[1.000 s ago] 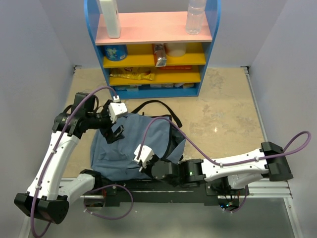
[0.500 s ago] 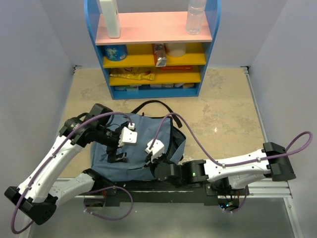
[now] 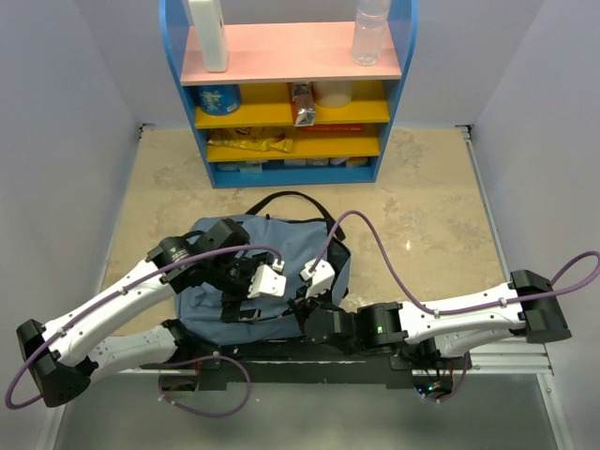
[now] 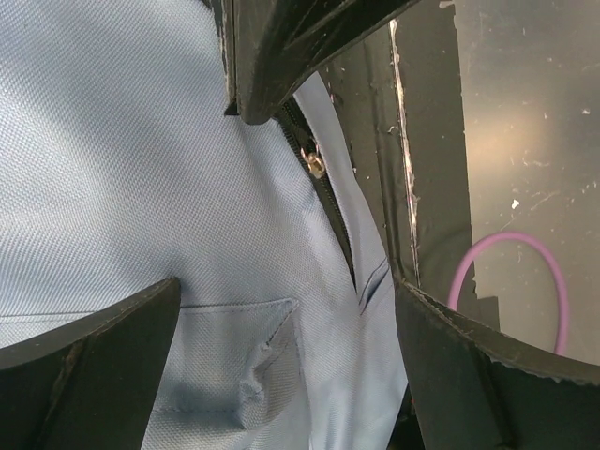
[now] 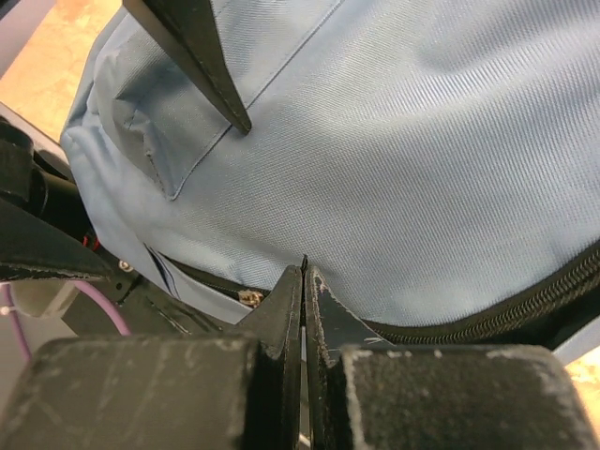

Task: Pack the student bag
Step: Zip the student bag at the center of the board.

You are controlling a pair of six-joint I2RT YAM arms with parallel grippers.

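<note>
The student bag (image 3: 286,246) lies on the beige surface (image 3: 431,206). Its near edge is at the black base rail (image 4: 431,141), and its strap reaches almost to the shelf unit (image 3: 291,103) behind it. One second before, the left gripper (image 3: 239,302) was over the far left part of the bag. Now it has come to the near edge, close beside the right gripper (image 3: 302,302), which has shifted a little to the right. The left wrist view shows what the top view hides: the zipper (image 4: 326,202) with its small metal pull (image 4: 317,167), lying between the widely spread left fingers (image 4: 89,375). The right gripper is pressed together, with its tips just beside that pull. I cannot tell if they touch it.
</note>
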